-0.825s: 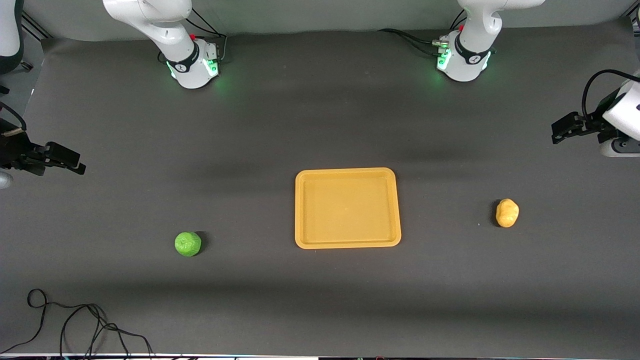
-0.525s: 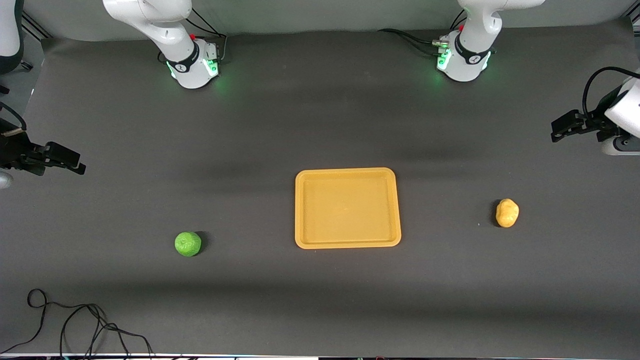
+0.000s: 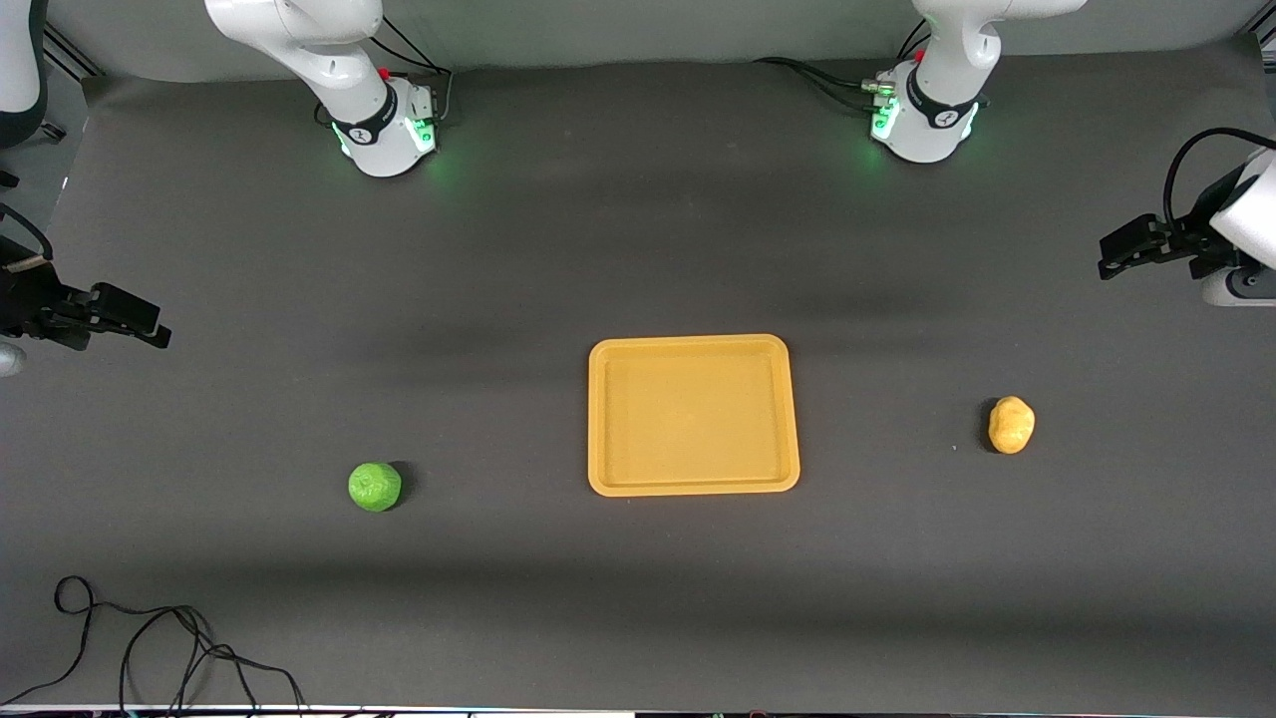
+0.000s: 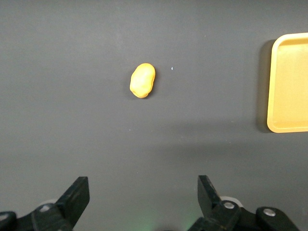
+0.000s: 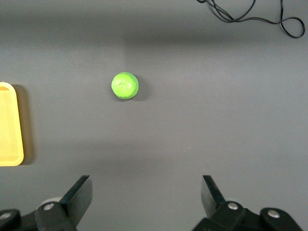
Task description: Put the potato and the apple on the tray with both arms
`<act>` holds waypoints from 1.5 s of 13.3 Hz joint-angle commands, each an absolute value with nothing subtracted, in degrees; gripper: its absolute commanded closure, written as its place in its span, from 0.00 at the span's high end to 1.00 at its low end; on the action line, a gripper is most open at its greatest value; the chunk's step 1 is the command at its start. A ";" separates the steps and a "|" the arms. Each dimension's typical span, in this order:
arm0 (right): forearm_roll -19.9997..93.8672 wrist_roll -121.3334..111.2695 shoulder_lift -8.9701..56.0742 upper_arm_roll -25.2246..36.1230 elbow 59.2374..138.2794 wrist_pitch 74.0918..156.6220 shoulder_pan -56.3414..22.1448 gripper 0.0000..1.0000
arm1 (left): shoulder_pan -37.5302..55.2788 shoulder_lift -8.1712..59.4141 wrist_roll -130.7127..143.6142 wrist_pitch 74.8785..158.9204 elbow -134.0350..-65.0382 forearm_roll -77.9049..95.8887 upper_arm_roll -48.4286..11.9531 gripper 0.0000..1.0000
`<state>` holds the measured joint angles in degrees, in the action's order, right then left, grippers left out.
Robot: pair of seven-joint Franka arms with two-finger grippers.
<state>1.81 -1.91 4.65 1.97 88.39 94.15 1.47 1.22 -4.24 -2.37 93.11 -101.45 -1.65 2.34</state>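
Observation:
The yellow-orange tray (image 3: 694,344) lies flat at the table's middle, with nothing on it. The green apple (image 3: 375,487) sits on the table toward the right arm's end; it also shows in the right wrist view (image 5: 125,85). The yellow-orange potato (image 3: 1011,424) sits toward the left arm's end; it also shows in the left wrist view (image 4: 142,80). My left gripper (image 3: 1121,251) is up at the left arm's end of the table, open and empty (image 4: 143,197). My right gripper (image 3: 130,321) is up at the right arm's end, open and empty (image 5: 146,196).
A loose black cable (image 3: 150,638) lies coiled on the table near the front camera at the right arm's end; it also shows in the right wrist view (image 5: 255,17). The tray's edge shows in both wrist views (image 4: 288,86) (image 5: 8,125).
My left gripper has drifted slightly upward in the front view, toward the robots' bases. The right gripper, apple, potato and tray have not moved.

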 commanded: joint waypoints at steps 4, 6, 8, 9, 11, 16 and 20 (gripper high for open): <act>1.85 -1.76 4.48 2.20 87.71 93.43 1.06 1.00 | -1.23 1.74 -2.37 101.14 -104.85 -1.05 2.55 1.00; 1.85 -1.23 4.48 2.20 87.71 93.52 1.14 1.00 | -1.23 5.95 -2.37 103.70 -105.03 -1.06 2.55 1.00; 1.85 -1.23 4.48 2.29 87.54 93.52 1.49 1.00 | -1.14 9.56 -2.46 106.42 -105.29 -1.14 2.46 1.00; 1.85 -1.32 4.48 2.29 87.54 93.52 1.41 1.00 | -1.14 10.62 -2.46 107.74 -105.90 -1.06 2.46 1.00; 1.85 -1.32 4.57 2.20 87.63 93.52 1.14 1.00 | -1.23 10.72 -2.98 114.48 -110.54 -1.14 2.46 0.99; 1.84 -2.02 4.57 2.20 87.80 93.52 1.23 1.00 | -1.32 17.30 -7.82 125.49 -114.70 -1.14 2.55 0.99; 1.76 -2.11 5.01 1.85 88.50 93.52 0.88 1.00 | -2.89 26.35 -11.42 134.00 -114.35 -1.05 2.37 0.97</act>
<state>1.81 -1.93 4.84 1.81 88.51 94.11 1.34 -1.69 22.22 -8.65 129.43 -114.77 -1.54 2.56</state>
